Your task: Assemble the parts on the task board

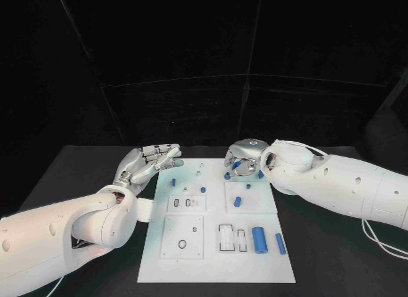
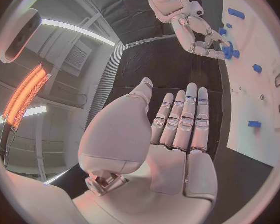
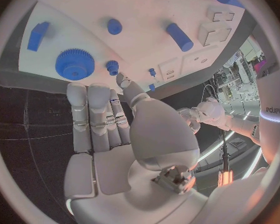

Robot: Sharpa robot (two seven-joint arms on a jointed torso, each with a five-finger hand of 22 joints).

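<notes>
Two upright-lying blue cylinders [image 1: 259, 239], lengthwise.

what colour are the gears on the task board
Blue. The toothed gears lie on the white task board, clearest in the right wrist view.

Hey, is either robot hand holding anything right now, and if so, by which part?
Nothing is held. The left hand is open with straight fingers beside the task board; the right hand is open above the blue gears.

I count one white task board [image 1: 217, 247] on one black table [image 1: 337, 260]. I see two robot hands, a left hand [image 1: 150, 159] and a right hand [image 1: 244, 156]. There are two blue gears [image 3: 74, 63] and two long blue pegs [image 1: 258, 240] side by side.
</notes>
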